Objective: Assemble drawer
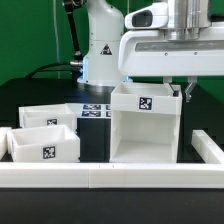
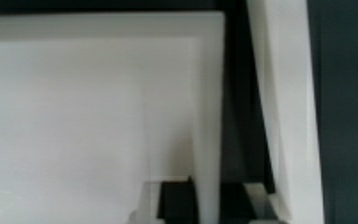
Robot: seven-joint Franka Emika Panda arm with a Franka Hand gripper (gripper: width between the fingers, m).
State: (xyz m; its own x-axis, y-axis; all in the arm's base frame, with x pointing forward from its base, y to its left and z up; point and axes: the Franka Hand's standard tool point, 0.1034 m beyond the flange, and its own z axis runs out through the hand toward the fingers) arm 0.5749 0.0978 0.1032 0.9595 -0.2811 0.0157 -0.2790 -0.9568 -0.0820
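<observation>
The drawer's tall open-fronted housing [image 1: 145,125] stands upright at the exterior view's centre right, with a square tag on its top front edge. My gripper [image 1: 178,92] has come down from above onto the top of its right side wall. In the wrist view the thin white wall [image 2: 211,120] runs between my two dark fingers [image 2: 176,200], and my gripper [image 2: 218,205] is closed on it. Two shallow white trays lie at the exterior view's left, the near one [image 1: 45,142] tagged and the other [image 1: 47,116] behind it.
A long white rail [image 1: 110,178] borders the table's front, with a side rail running back at the exterior view's right. The marker board [image 1: 95,110] lies flat behind the trays. The arm's base [image 1: 98,50] stands at the back.
</observation>
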